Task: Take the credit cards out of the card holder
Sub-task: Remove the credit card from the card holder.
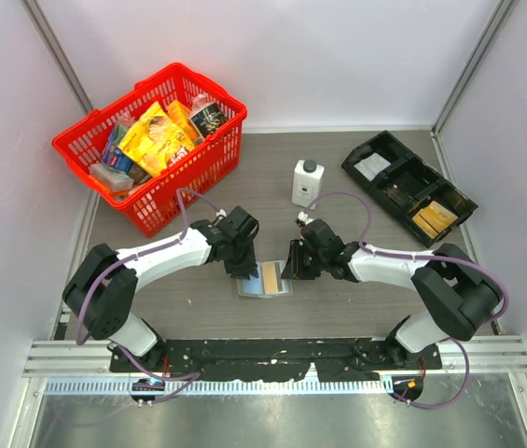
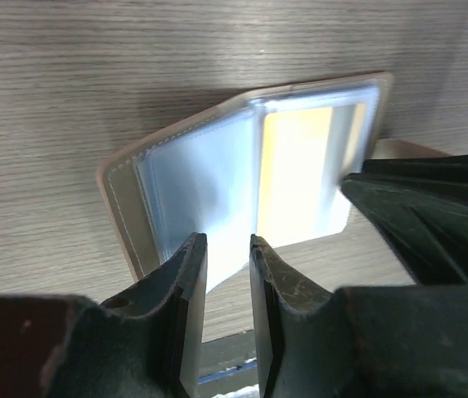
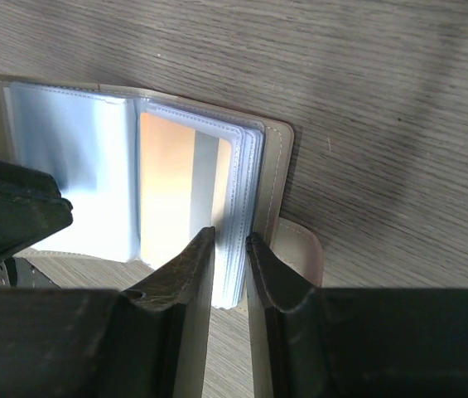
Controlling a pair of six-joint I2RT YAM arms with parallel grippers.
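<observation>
Drawing a card out cleanly needs the holder [image 1: 265,279] pinned while only the card moves. It lies open on the table [image 1: 338,317] between the two arms, with no card out yet.

The right jaws are closed on the stack of clear sleeves [image 3: 246,207] at the holder's right edge, which should anchor it. The left jaws stand narrow astride the lower edge of a pale blue leaf [image 2: 192,199]; whether they pinch it, I cannot tell. They should catch the card, not the plastic, and pull low and straight along the sleeve's mouth so the holder does not lift.

The right wrist view shows an orange card [image 3: 167,191] with a grey stripe in the top sleeve, and the holder's tab [image 3: 300,249]. The left wrist view alone shows the blue leaf between the left jaws. The top view gives only the layout: basket [image 1: 151,149], bottle [image 1: 307,182] and tray [image 1: 409,187] are well apart from the holder, and the grips are too small to read.
</observation>
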